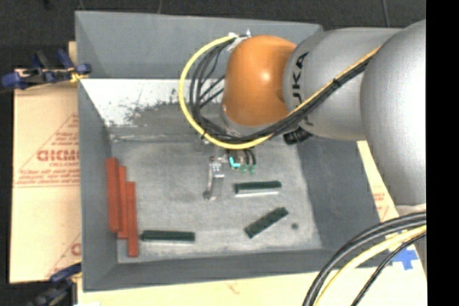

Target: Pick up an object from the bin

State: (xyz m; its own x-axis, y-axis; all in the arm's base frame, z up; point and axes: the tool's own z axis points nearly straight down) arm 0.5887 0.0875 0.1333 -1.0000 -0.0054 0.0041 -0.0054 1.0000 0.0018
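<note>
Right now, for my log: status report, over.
Gripper low over middle of bin. Nearest thing: dark green bar, just beside it. Nothing lies between them.

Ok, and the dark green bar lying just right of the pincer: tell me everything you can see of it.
The dark green bar is a short, slim, straight-edged stick with a dull, slightly paler top face; its material cannot be told. It lies flat on the grey bin floor, right of centre, running nearly left to right. Its left end is close to the pincer with a gap between them. Nothing rests on it, and a second green bar lies apart, nearer the front.
</note>
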